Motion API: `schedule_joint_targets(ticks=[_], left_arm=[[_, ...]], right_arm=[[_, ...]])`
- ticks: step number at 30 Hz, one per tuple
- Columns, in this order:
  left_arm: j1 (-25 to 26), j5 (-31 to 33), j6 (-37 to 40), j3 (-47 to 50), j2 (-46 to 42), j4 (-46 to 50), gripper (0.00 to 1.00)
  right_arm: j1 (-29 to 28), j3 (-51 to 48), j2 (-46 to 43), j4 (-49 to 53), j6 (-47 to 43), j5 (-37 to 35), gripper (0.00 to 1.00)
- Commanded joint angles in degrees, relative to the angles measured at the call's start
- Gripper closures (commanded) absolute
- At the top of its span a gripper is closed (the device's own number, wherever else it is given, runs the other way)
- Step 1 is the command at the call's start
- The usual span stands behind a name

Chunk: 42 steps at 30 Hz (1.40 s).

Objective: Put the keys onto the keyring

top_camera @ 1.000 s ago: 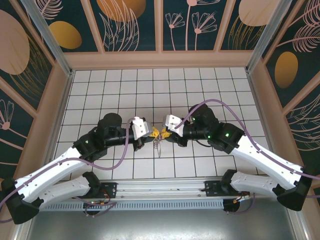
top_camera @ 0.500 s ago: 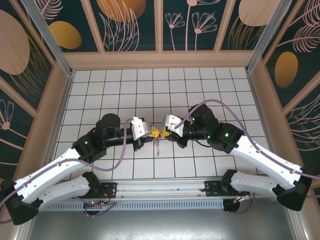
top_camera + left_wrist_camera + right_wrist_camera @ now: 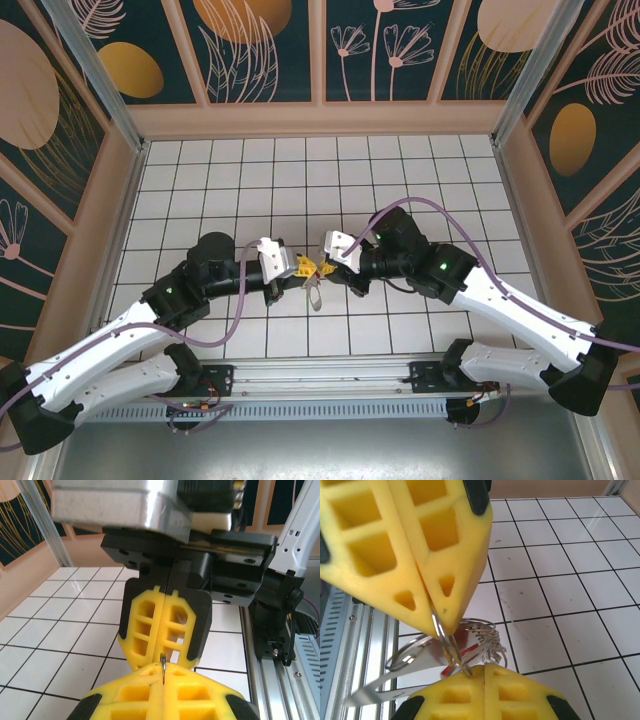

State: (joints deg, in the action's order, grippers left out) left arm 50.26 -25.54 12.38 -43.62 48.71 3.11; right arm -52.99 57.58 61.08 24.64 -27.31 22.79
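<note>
Over table (image 3: 400, 180), left gripper (image 3: 304, 268) pinches keyring, right gripper (image 3: 322, 268) shut beside it.

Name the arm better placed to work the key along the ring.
Probably right. Only the left gripper pinches the metal ring, but the red key sits beside the right one's tips.

a white tiled tabletop (image 3: 400, 170) with thin black grid lines sits in the middle. beyond its far edge runs a pale wooden ledge (image 3: 320, 120), and above that a back wall (image 3: 285, 60) of dark teal panels painted with peach flowers, feathery leaves and gold discs. matching panels (image 3: 40, 150) rise to the left of the tabletop and to its right (image 3: 590, 150). slanted aluminium posts (image 3: 95, 70) stand at its far corners. a metal rail (image 3: 320, 375) lines its near edge. the light is even and soft.
</note>
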Motion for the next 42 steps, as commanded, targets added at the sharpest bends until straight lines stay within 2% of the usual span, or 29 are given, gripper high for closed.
schedule_joint_targets(ticks=[1, 5, 12, 16, 21, 25, 28, 33, 38, 42], left_arm=[[0.0, -1.6, -0.8, 0.4, -0.9, -3.6, 1.0], [-0.1, -1.5, -0.9, 0.9, -1.4, -4.1, 1.0], [-0.1, -3.3, -1.4, 1.3, -2.0, -5.7, 1.0], [-0.2, -6.9, -3.3, 3.1, -2.7, -10.2, 1.0], [-0.2, -8.4, -4.3, 3.6, -2.9, -13.4, 1.0], [-0.2, -8.8, -4.1, 3.5, -3.3, -13.4, 1.0], [-0.2, -9.3, -4.2, 3.5, -3.4, -13.6, 1.0], [-0.2, -9.3, -4.3, 3.9, -3.6, -13.8, 1.0], [-0.2, -9.3, -4.4, 3.9, -3.8, -13.6, 1.0], [-0.2, -9.2, -4.4, 3.9, -3.8, -13.5, 1.0]], right_arm=[[-0.3, -0.8, -1.0, -2.9, 1.3, 1.0, 0.97], [-0.2, -1.8, -3.4, -3.7, 2.2, -2.2, 0.79], [-0.3, -3.6, -9.2, -4.6, 4.3, -9.3, 0.75], [-0.4, -6.1, -13.1, -8.5, 4.4, -4.5, 0.67], [-0.4, -8.0, -15.9, -13.2, 4.6, 1.9, 0.65], [-0.4, -8.0, -14.8, -14.4, 5.0, 7.8, 0.63], [-0.4, -7.1, -12.7, -13.8, 5.4, 8.6, 0.61], [-0.4, -7.1, -11.8, -15.0, 5.0, 9.9, 0.63], [-0.4, -7.6, -11.3, -16.8, 4.5, 11.3, 0.78], [-0.4, -7.9, -10.6, -18.2, 5.0, 12.9, 0.85]])
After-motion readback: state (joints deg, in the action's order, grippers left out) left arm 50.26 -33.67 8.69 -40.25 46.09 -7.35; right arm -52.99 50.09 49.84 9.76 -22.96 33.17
